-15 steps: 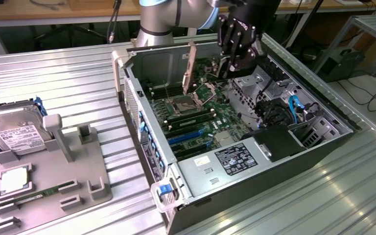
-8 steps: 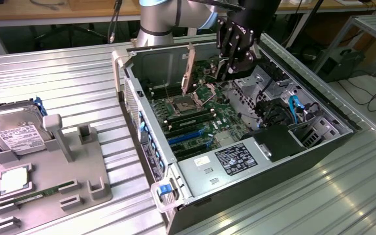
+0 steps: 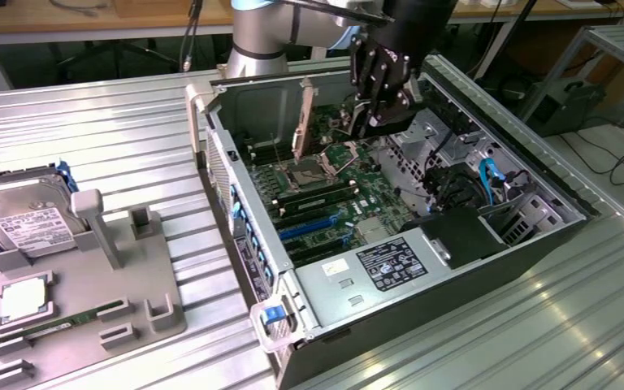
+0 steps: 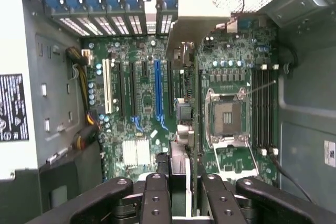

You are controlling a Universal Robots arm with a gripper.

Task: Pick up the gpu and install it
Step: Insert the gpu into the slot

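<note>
An open computer case (image 3: 256,110) lies on its side on the ribbed metal desk (image 3: 106,130). Inside it the green motherboard (image 3: 369,203) faces up, with the bare processor socket (image 3: 312,175) near the middle. A row of expansion slots lies beside the socket, among them a long blue slot (image 4: 157,87). Towards the exterior view's right the case also holds black cables and a labelled grey box (image 3: 383,264).

On the exterior view's left, well apart from the case, a grey holder tray (image 3: 127,292) sits on the desk. It carries a silver hard drive (image 3: 25,219), a square processor chip (image 3: 25,296) and a narrow green memory stick (image 3: 68,321).

The arm (image 3: 263,41) reaches over the far wall of the case, with its gripper (image 3: 366,126) pointing down into the opening. The gripper is clamped on the gpu (image 3: 323,126), one finger on each face. The card hangs on edge above the motherboard, not seated in any slot. In the wrist view the gpu (image 4: 185,145) shows edge-on, running from the gripper (image 4: 185,184) towards the rear slot covers, between the blue slot and the socket (image 4: 227,116)
</note>
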